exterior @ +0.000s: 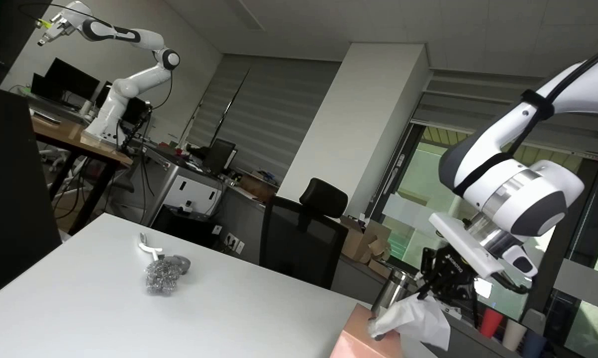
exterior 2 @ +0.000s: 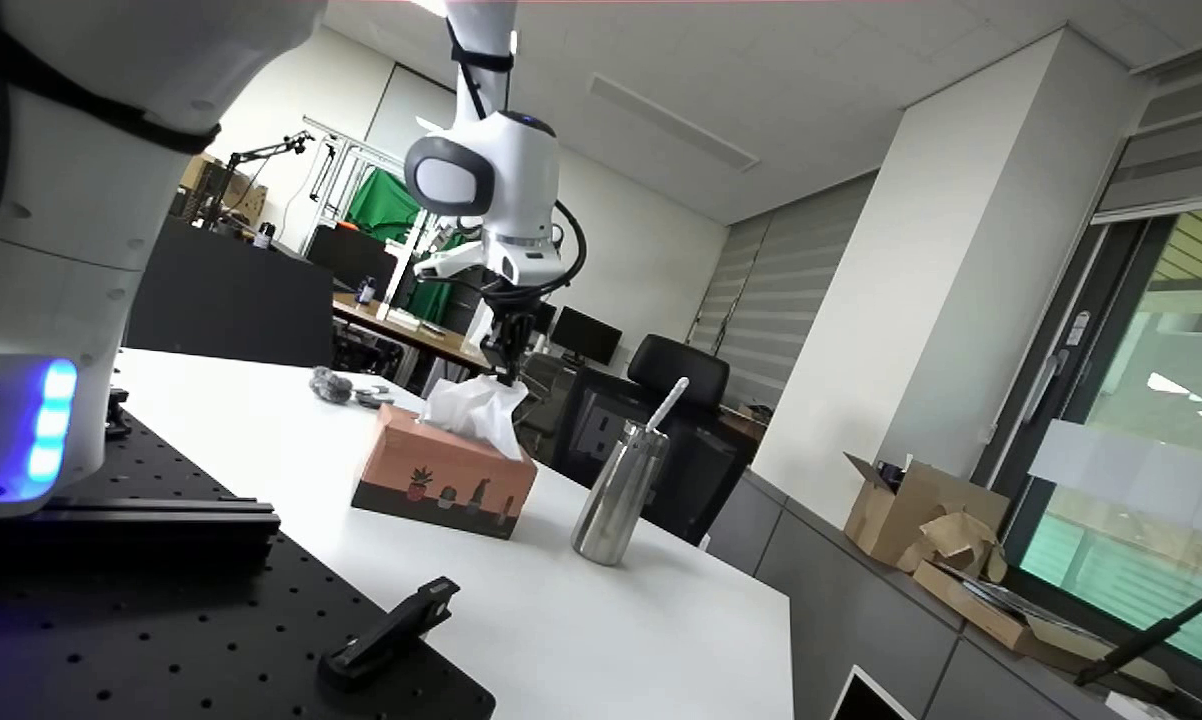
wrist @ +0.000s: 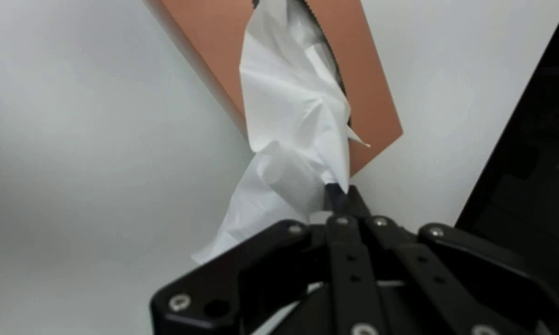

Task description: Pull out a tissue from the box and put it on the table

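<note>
The white tissue [exterior: 418,318] hangs from my gripper [exterior: 421,296] over the tissue box; it also shows in an exterior view [exterior 2: 481,405] and in the wrist view [wrist: 293,107]. Its lower part still runs into the slot of the salmon-coloured box [exterior 2: 441,480], which shows in the wrist view [wrist: 372,102] too. My gripper [wrist: 344,193] is shut on an edge of the tissue, just above and beside the box's end. The box stands on the white table [exterior: 229,323]. A loose end of the tissue hangs past the box's side.
A steel canister [exterior 2: 621,490] with a white stick stands beside the box. A steel-wool scrubber [exterior: 162,273] lies with grey and white items farther along the table. A black stapler-like object [exterior 2: 391,630] lies on the black perforated board [exterior 2: 181,640]. A black chair [exterior: 301,238] stands behind.
</note>
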